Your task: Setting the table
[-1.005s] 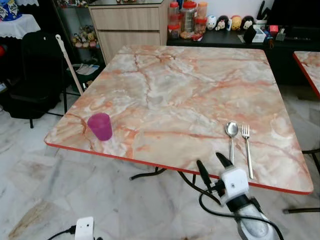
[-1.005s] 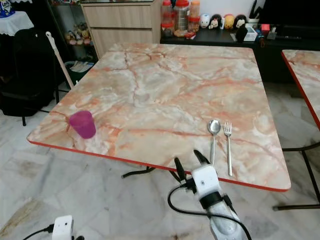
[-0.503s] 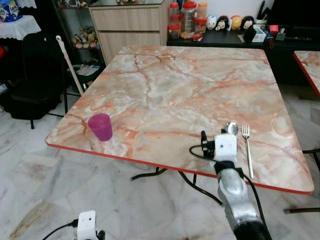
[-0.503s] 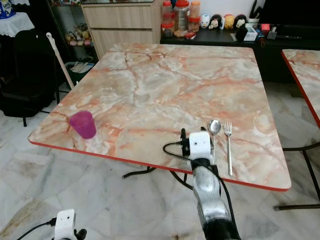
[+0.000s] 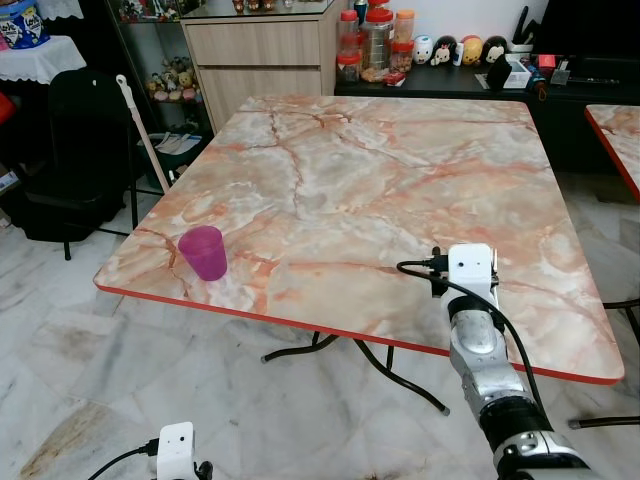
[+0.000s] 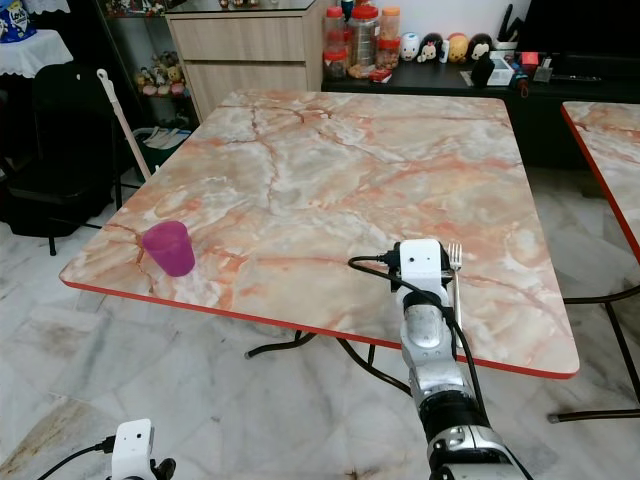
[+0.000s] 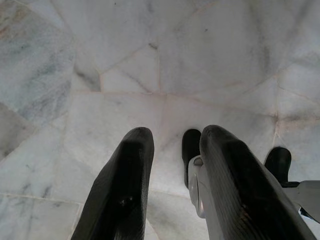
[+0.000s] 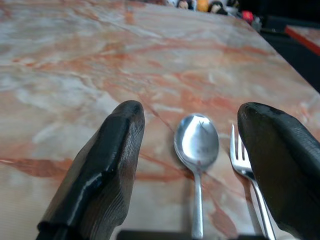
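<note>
Right gripper [image 8: 187, 165] spread wide over spoon [image 8: 196, 145] beside fork [image 8: 248, 175] near table [image 5: 330, 190] front edge

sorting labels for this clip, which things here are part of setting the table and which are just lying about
Part of the job:
spoon, between the open fingers of the right gripper
fork, beside the spoon
purple cup, near the table's front left corner

Just lying about:
jars and plush toys on the dark counter
black chair

— Where did everything sit?
— The cup [image 5: 203, 252] stood on the table [image 5: 350, 170] at lower left; the spoon [image 8: 196, 145] and fork [image 8: 246, 170] lay side by side at lower right.
</note>
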